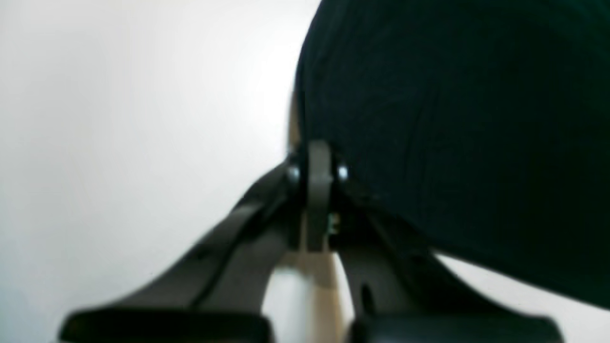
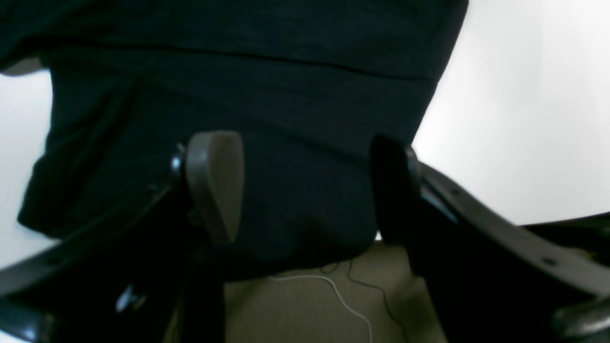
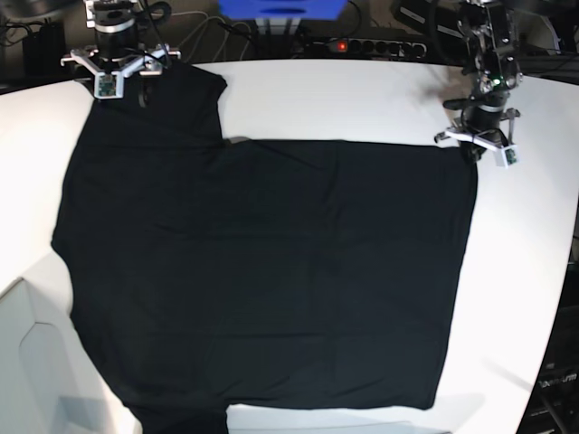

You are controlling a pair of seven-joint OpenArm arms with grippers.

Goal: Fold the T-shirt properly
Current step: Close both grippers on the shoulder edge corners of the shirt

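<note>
The black T-shirt [image 3: 262,280] lies spread flat on the white table [image 3: 362,99], with one sleeve reaching to the back left. My left gripper [image 3: 477,145] stands at the shirt's back right corner. In the left wrist view its fingers [image 1: 318,190] are pressed together on the edge of the dark cloth [image 1: 452,119]. My right gripper [image 3: 119,77] hangs over the back left sleeve. In the right wrist view it [image 2: 302,190] is open, with the cloth [image 2: 267,85] lying under and between the two pads.
A power strip [image 3: 375,45], a blue box [image 3: 280,9] and cables sit behind the table's back edge. The floor with a white cable [image 2: 343,295] shows past the table edge in the right wrist view. The table's front left corner is covered by a pale grey object.
</note>
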